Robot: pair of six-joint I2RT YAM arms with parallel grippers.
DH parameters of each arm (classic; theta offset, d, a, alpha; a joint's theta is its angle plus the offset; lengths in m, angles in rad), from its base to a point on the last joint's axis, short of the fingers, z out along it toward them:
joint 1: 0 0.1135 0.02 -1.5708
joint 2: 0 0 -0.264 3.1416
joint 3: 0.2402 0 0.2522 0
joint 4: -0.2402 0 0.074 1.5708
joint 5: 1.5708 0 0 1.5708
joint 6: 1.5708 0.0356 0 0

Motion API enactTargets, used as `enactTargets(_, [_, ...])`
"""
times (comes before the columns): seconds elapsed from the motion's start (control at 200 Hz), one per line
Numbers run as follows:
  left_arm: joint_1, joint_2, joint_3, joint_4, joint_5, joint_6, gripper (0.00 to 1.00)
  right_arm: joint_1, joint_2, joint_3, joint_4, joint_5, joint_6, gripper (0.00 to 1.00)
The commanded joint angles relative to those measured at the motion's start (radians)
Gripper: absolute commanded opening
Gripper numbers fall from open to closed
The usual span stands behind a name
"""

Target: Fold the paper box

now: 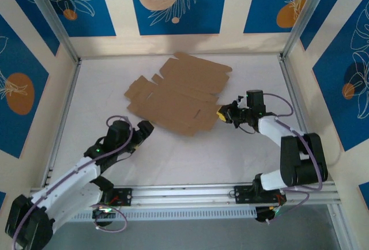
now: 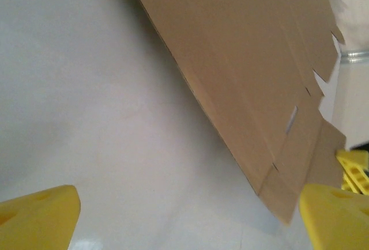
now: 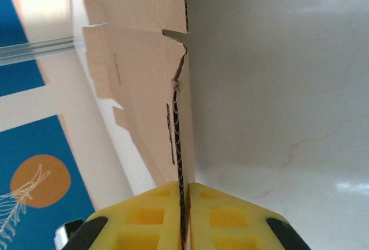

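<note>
Gripping the paper box (image 1: pixel 179 94) by its edge with the right gripper (image 3: pixel 183 191), pressed shut on the cardboard.
Holding nothing with the left gripper (image 1: pixel 144 129), spread wide, just short of the unfolded sheet with its near edge raised off the table (image 1: pixel 173 158) ahead of its fingers (image 2: pixel 34 218).

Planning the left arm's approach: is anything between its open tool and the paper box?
Nothing visible does: just table surface lies between the left tool and the near edge of the paper box.
</note>
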Motion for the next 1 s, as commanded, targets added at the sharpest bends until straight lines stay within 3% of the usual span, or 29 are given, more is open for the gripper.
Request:
enactTargets(0.0, [0.005, 0.085, 0.006, 0.202, -0.091, -0.081, 0.97, 0.020, -0.085, -0.067, 0.087, 0.049, 0.129, 0.14])
enactTargets(0.18, [0.006, 0.324, -0.041, 0.546, -0.183, -0.198, 0.92, 0.045, -0.180, -0.122, 0.141, 0.094, 0.199, 0.16])
enactTargets(0.32, [0.007, 0.577, -0.010, 0.814, -0.157, -0.270, 0.88, 0.090, -0.234, -0.163, 0.184, 0.149, 0.262, 0.16])
enactTargets(0.425, [0.005, 0.799, -0.014, 1.148, -0.118, -0.351, 0.72, 0.124, -0.271, -0.186, 0.199, 0.198, 0.292, 0.16])
enactTargets(0.54, [0.005, 1.059, -0.013, 1.539, -0.115, -0.481, 0.42, 0.147, -0.303, -0.201, 0.191, 0.234, 0.307, 0.17])
enactTargets(0.595, [0.011, 1.107, 0.008, 1.544, -0.073, -0.538, 0.39, 0.152, -0.321, -0.208, 0.175, 0.253, 0.305, 0.17])
enactTargets(0.875, [-0.002, 0.929, -0.030, 1.338, -0.145, -0.367, 0.27, 0.179, -0.396, -0.253, 0.099, 0.330, 0.283, 0.17])
enactTargets(0.995, [-0.002, 0.879, -0.017, 1.274, -0.140, -0.334, 0.07, 0.192, -0.403, -0.258, 0.068, 0.357, 0.275, 0.17])
